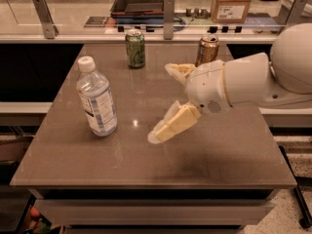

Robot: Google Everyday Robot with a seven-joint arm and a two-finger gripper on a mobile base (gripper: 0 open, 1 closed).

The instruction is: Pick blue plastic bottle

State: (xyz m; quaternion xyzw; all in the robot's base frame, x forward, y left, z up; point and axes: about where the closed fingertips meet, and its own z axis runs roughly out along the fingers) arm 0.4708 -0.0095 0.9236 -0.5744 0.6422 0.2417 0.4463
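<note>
I see my gripper (162,103), matt cream plastic with fingers (178,123) spread, at frame centre above the smooth, faintly glossy table (219,150), the clear, shiny blue plastic bottle (97,101) at left, and the gleaming metal green can (135,48) and gold-brown can (207,50) at the top.

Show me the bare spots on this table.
Bare: the front strip of the table, in front of the blue plastic bottle and the open end effector mid-table; also the gap between them. Tighter at the back, by the green can and gold-brown can.

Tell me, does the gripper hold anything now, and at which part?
Nothing is held. The gripper hangs open over the table, apart from the blue plastic bottle.
</note>
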